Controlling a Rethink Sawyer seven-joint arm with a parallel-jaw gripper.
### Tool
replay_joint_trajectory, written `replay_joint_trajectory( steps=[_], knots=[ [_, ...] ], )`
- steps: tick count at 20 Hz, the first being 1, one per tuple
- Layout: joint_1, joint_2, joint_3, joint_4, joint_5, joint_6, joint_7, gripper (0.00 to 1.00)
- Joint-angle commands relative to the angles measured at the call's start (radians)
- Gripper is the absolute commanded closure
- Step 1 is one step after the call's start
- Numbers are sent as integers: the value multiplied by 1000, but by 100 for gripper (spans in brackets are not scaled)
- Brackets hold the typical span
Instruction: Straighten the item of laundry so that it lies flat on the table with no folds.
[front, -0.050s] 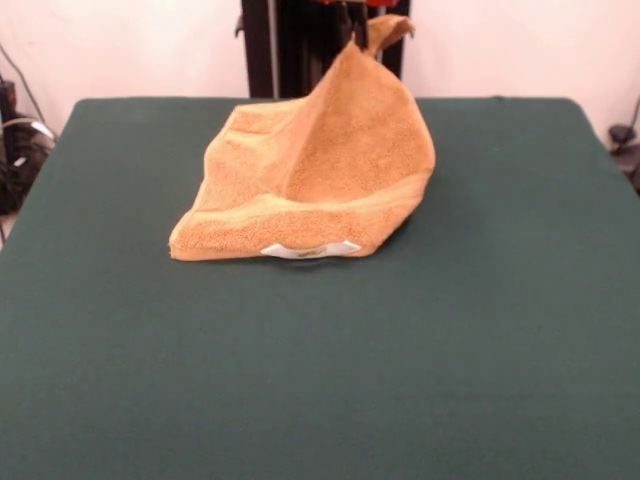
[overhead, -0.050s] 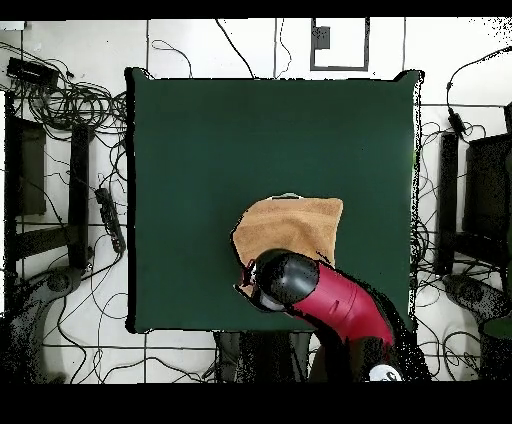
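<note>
Gripper (front, -0.050s: 362, 30) holds towel (front, -0.050s: 310, 170) corner aloft over table (front, -0.050s: 500, 300).

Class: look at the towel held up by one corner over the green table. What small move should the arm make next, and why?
Probably draw the raised corner away from the label edge, then lower it. The towel hangs peaked from the tool at the picture's top, while its edge with the white label rests on the table. Lowering straight down would likely fold it.
</note>
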Motion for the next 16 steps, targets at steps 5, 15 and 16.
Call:
replay_joint_trajectory(
  steps=[5, 15, 16],
  knots=[
    [-83, 176, 197, 84, 131, -276, 183, 100],
    [-146, 325, 298, 75, 86, -555, 234, 100],
    [-149, 330, 304, 78, 87, -562, 241, 100]
  ],
)
